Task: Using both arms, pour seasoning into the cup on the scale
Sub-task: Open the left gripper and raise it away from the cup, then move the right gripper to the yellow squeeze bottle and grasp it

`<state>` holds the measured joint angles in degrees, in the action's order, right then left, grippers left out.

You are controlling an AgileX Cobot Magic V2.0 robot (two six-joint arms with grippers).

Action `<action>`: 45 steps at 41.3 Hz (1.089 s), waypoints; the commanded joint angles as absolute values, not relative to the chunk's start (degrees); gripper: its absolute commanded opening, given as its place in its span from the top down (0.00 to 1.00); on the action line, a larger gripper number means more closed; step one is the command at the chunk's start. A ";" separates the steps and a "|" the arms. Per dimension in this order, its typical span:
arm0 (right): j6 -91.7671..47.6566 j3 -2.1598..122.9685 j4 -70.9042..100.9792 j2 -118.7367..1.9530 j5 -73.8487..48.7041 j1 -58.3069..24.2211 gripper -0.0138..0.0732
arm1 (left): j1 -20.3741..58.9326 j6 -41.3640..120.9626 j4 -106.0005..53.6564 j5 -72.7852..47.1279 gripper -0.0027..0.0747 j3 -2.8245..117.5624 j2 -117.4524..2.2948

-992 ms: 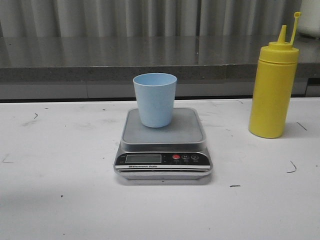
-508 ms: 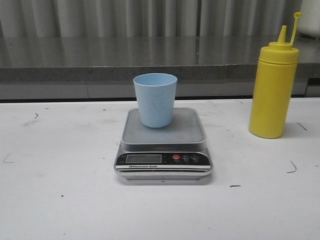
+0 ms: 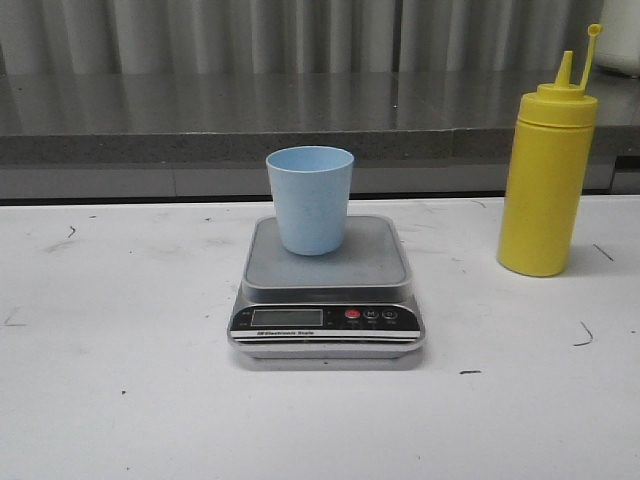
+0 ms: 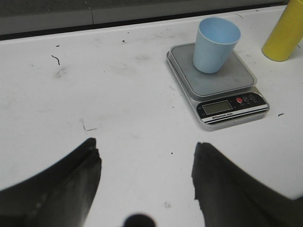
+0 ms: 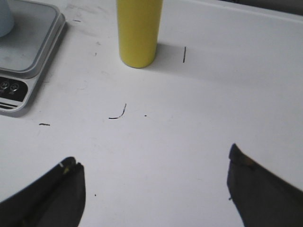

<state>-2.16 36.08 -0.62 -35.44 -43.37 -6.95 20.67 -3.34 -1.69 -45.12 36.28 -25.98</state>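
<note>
The pale blue cup (image 3: 310, 199) stands upright on the platform of the silver scale (image 3: 326, 290) at the table's middle. The yellow seasoning bottle (image 3: 548, 165) stands upright to the right of the scale, its cap off the nozzle on its tether. Neither gripper shows in the front view. My left gripper (image 4: 144, 151) is open and empty over bare table, apart from the scale (image 4: 222, 90) and the cup (image 4: 215, 45). My right gripper (image 5: 152, 161) is open and empty, apart from the bottle (image 5: 138, 30); the scale's corner (image 5: 28, 61) shows beside it.
The white table (image 3: 120, 330) carries small dark scuff marks. A grey ledge (image 3: 200, 120) and a corrugated wall run along its far edge.
</note>
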 commanded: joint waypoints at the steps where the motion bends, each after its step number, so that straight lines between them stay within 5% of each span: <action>1: -3.17 40.15 -0.50 -38.64 -40.53 -8.51 0.10 | 20.68 -3.38 -2.35 -40.75 0.42 37.89 -26.20; 18: -2.58 46.40 3.50 -56.15 -34.71 -9.43 0.11 | 20.68 -3.38 -2.35 -40.75 0.42 37.89 -26.20; 38: -2.58 24.95 6.10 -68.06 19.38 -9.43 0.11 | 20.68 -3.38 -2.35 -40.75 0.42 37.89 -26.20; 45: -2.58 24.34 6.10 -75.44 29.96 -9.43 0.11 | 20.68 -3.38 -2.35 -40.75 0.42 37.89 -26.20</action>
<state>-2.28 23.22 6.15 -73.35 19.52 -9.52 20.67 -3.24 -1.69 -45.12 36.28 -25.85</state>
